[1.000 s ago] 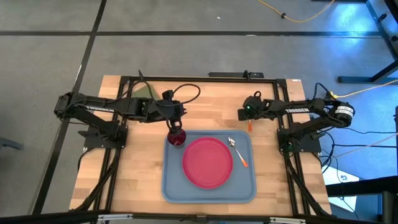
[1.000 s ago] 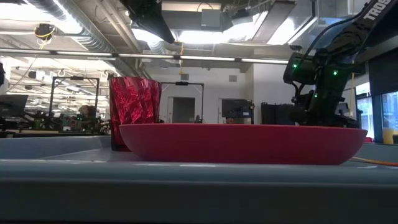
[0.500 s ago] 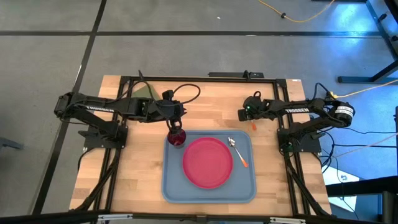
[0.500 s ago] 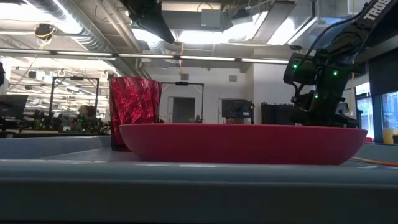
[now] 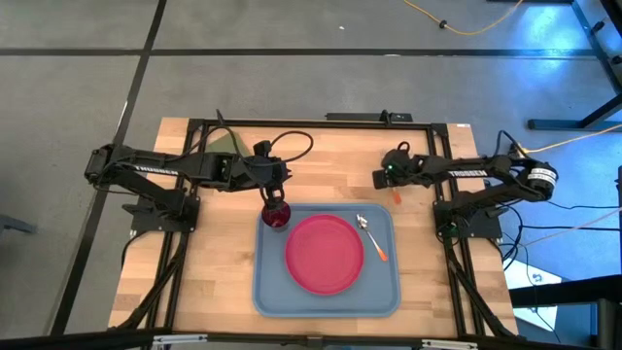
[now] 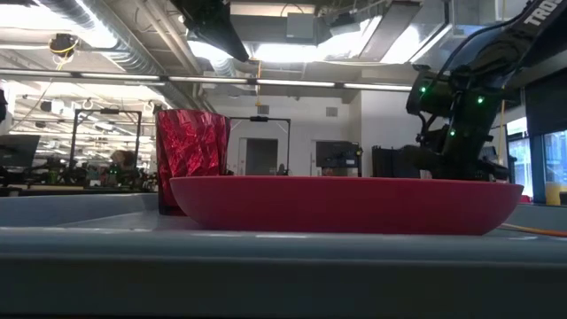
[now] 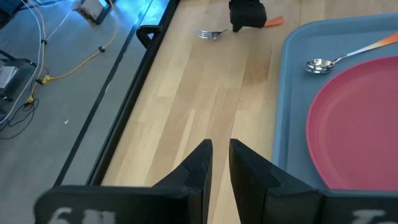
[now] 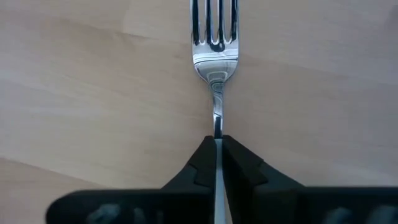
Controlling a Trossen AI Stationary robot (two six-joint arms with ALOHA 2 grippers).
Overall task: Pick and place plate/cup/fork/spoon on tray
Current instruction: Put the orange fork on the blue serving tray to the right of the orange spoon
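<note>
1. The tabletop (image 5: 214, 253) is the widest open room: bare wood lies ahead of the right jaws (image 8: 218, 144) and to both sides of them, so a straight lift off the wood looks unobstructed.
2. The tray (image 5: 267, 292) lies just beside the right jaws, toward the middle of the tabletop. Its raised rim is the edge to clear; a carry that stays low would probably catch the tines on it.
3. The plate (image 5: 324, 254) fills the middle of the tray. The free strip between it and the rim nearest the right jaws is narrow, and a careless drop could leave the piece propped on the plate's edge.
4. The cup (image 5: 277, 216) stands upright in the tray corner below and to one side of the left jaws (image 7: 216, 149), which are almost pressed together with a thin gap and grip nothing. It sits well apart from the right jaws' likely path, so the risk there seems slight.
5. The spoon (image 5: 370, 236) already lies in that narrow strip, bowl toward the right jaws. Setting down on top of it could knock it or leave the two crossed.
6. The fork (image 8: 214, 37) lies on the wood outside the tray, tines pointing away from the right jaws, which pinch its thin metal neck. That neck is slim and smooth, so the fork may pivot or slip in the pinch during the lift.
</note>
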